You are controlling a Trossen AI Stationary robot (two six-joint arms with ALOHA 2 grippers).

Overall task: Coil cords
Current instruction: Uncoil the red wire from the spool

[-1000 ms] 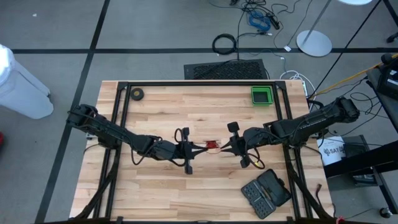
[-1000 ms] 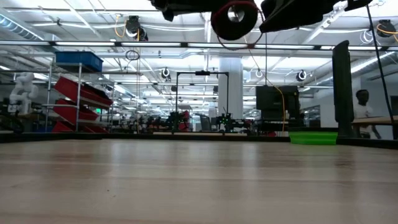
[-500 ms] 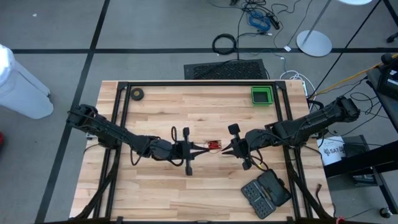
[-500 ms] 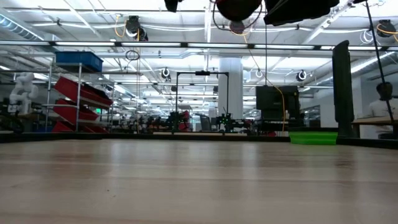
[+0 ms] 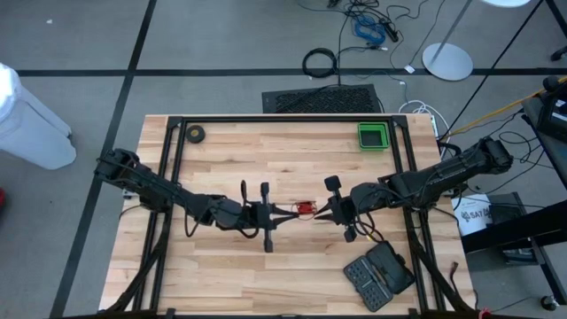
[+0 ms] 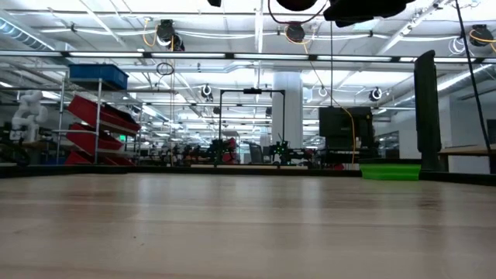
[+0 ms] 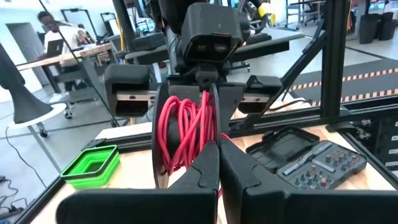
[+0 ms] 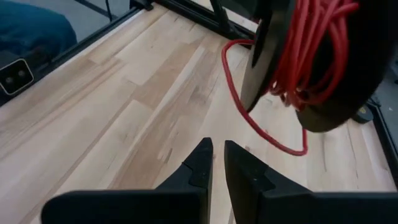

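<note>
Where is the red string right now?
The thin red cord is up in the air over the middle of the wooden table, between the left gripper and right gripper.

Wooden table (image 5: pixel 292 159): green bin (image 5: pixel 372 136), black ring roll (image 5: pixel 195 134), open bit case (image 5: pixel 379 275).

A large industrial robotics lab: a pale wooden-slat bench (image 5: pixel 292 168) in a black metal frame, rows of ceiling strip lights (image 6: pixel 232 35), racks holding red and blue bins (image 6: pixel 97 108), and further black-framed workstations (image 6: pixel 252 128) beyond.
</note>
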